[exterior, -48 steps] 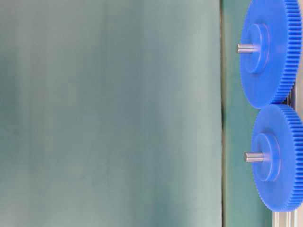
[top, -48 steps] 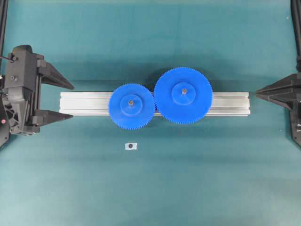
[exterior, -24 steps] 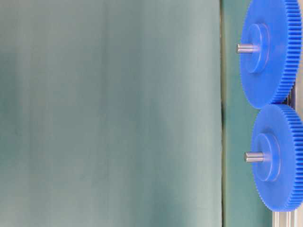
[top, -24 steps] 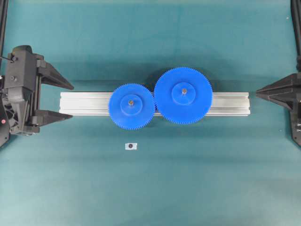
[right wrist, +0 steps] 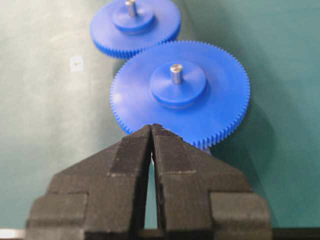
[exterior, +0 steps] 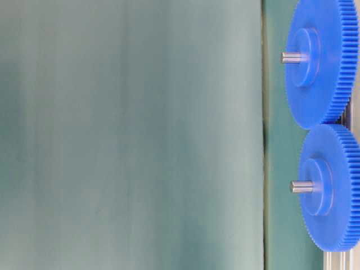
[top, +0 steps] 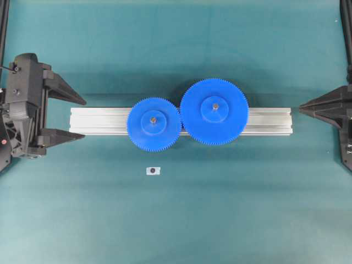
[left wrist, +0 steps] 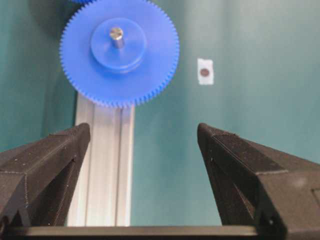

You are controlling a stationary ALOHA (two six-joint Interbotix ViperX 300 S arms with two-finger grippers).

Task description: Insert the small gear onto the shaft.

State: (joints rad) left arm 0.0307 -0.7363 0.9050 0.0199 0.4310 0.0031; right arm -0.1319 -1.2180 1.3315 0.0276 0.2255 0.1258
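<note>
Blue plastic teeth ring the small gear (top: 154, 123), which sits flat on the silvery aluminium rail (top: 99, 121) with the shaft (top: 153, 118) poking up through the centre hole of its raised hub. At its 2 o'clock in the overhead view lies the larger gear (top: 214, 111), also on the rail and on its own pin (top: 215, 106); the two toothed rims meet where they adjoin. The rail runs from 9 o'clock to 3 o'clock across the teal mat (top: 176, 220). At about 6 o'clock from the small gear, apart from the rail, a small white tag with a dark dot (top: 153, 171) rests on the mat. The left gripper (top: 82, 117) hovers at 9 o'clock, just off the rail's left end, its black fingers spread wide with nothing between them; its wrist view looks along the rail to the small gear (left wrist: 119, 51) and the shaft tip (left wrist: 116, 34) at 12 o'clock, with the tag (left wrist: 205, 72) towards 1 o'clock. The right gripper (top: 301, 109) waits at 3 o'clock, just beyond the rail's right end, its fingers pressed together and holding nothing, as its wrist view shows (right wrist: 151, 129), with the larger gear (right wrist: 180, 92) directly ahead and the small gear (right wrist: 135, 25) beyond. The table-level view shows both gears at a slant with their pins projecting sideways.
</note>
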